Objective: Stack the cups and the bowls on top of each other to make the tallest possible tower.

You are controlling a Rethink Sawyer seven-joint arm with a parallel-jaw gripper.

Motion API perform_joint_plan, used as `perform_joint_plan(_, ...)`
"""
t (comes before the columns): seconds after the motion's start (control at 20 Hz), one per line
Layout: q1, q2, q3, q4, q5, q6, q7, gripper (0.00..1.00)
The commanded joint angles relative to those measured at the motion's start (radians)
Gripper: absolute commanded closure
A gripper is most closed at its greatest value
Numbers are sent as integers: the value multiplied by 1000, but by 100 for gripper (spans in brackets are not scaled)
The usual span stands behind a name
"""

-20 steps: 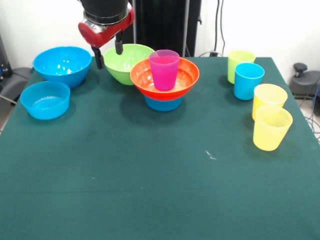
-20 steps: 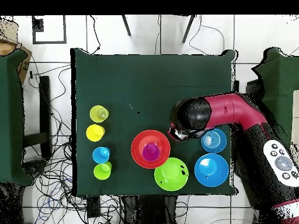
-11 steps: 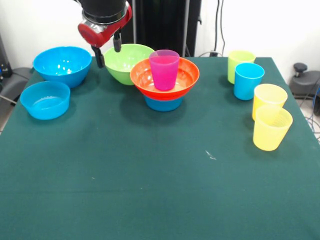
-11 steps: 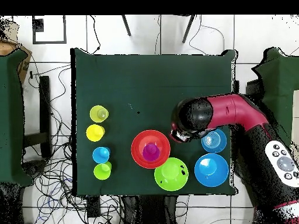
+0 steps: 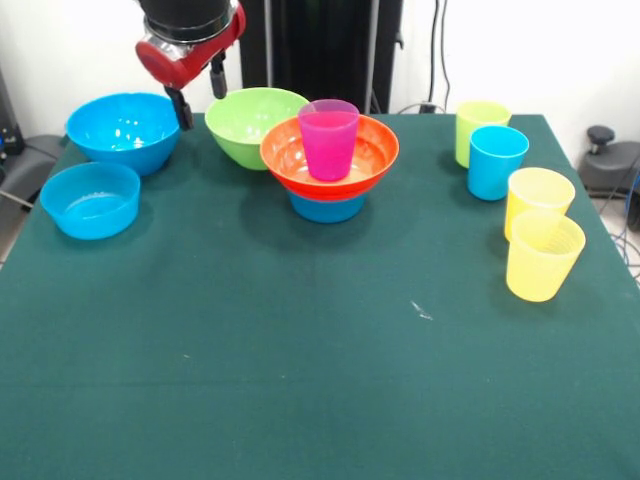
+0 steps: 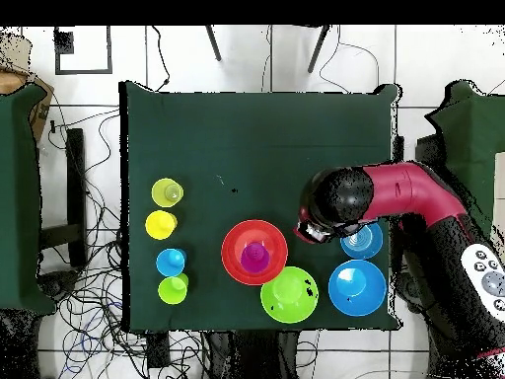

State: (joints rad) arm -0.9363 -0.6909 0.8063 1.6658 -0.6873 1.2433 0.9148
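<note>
The gripper [image 5: 199,92] hangs open and empty above the gap between the small blue bowl at the left and the orange bowl. The purple cup [image 5: 329,139] stands upright in the orange bowl [image 5: 330,156], which sits on a small blue bowl [image 5: 327,207]. The other small blue bowl [image 5: 90,199] lies near the table's [image 5: 300,380] left edge.

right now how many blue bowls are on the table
3: the large blue bowl at the front view's far left, a smaller blue bowl in front of it, another under the orange bowl, mostly hidden.
</note>
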Motion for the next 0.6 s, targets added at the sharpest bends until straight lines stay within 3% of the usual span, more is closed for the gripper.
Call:
perform_joint_plan(0.05, 11, 57, 3, 14, -87, 49, -311, 0)
perform_joint_plan(0.6, 28, 79, -21, 5, -113, 27, -254, 0)
